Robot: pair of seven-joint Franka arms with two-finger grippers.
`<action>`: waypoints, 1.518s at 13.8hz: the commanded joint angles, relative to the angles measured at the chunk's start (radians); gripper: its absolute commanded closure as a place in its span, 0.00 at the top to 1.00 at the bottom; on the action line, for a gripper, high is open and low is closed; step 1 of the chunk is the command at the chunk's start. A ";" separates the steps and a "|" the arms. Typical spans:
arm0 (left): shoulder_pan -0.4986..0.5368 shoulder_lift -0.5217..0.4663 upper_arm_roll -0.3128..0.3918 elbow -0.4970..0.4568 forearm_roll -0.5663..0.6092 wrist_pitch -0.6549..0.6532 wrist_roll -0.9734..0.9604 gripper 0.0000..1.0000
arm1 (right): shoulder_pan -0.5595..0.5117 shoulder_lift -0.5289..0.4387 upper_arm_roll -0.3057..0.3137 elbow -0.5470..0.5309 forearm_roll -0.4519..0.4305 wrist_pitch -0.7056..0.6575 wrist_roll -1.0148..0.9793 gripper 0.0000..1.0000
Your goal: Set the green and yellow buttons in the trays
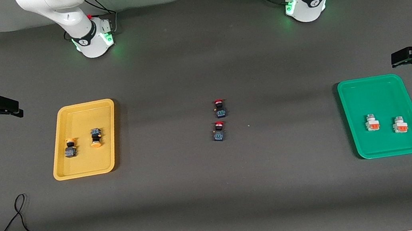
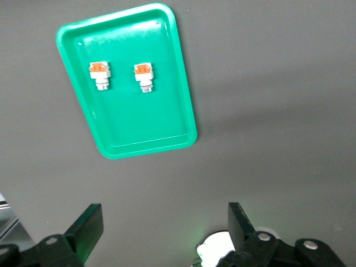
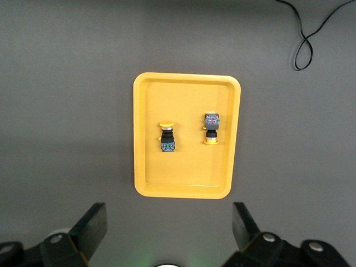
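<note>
The yellow tray [image 1: 82, 121] lies toward the right arm's end of the table. It holds two dark-bodied buttons with yellow caps [image 1: 70, 147] [image 1: 95, 137]. They also show in the right wrist view [image 3: 166, 136] [image 3: 211, 128], in the tray [image 3: 186, 167]. The green tray [image 1: 376, 93] lies toward the left arm's end and holds two white-grey buttons with orange faces [image 1: 372, 122] [image 1: 400, 125]. They show in the left wrist view too [image 2: 100, 74] [image 2: 144, 75], in the tray [image 2: 150, 119]. My right gripper [image 1: 19, 109] [image 3: 169, 222] is open and empty, up over bare table beside the yellow tray. My left gripper [image 1: 393, 59] [image 2: 165, 219] is open and empty beside the green tray.
Two dark switches with red caps [image 1: 220, 107] [image 1: 219, 131] lie on the mat midway between the trays. A black cable [image 1: 23, 221] loops on the table nearer the front camera than the yellow tray. The arm bases [image 1: 92, 36] [image 1: 305, 3] stand along the table's edge.
</note>
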 commanded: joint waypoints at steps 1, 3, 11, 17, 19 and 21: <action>0.003 0.006 0.004 0.015 -0.022 -0.025 -0.009 1.00 | 0.012 0.014 -0.007 0.029 -0.021 -0.002 0.017 1.00; 0.003 0.006 0.007 0.012 -0.024 -0.024 -0.008 1.00 | 0.007 0.014 -0.007 0.027 -0.017 -0.003 0.020 1.00; -0.317 -0.033 0.379 0.004 -0.094 -0.018 0.006 1.00 | 0.005 0.014 -0.007 0.025 -0.017 -0.008 0.015 1.00; -0.409 -0.190 0.475 -0.245 -0.116 0.183 0.008 1.00 | 0.004 0.014 -0.007 0.025 -0.017 -0.008 0.014 1.00; -0.409 -0.255 0.473 -0.357 -0.117 0.269 0.006 1.00 | 0.004 0.014 -0.007 0.025 -0.017 -0.008 0.014 1.00; -0.399 -0.279 0.459 -0.402 -0.117 0.307 -0.003 1.00 | 0.004 0.014 -0.007 0.024 -0.017 -0.008 0.014 1.00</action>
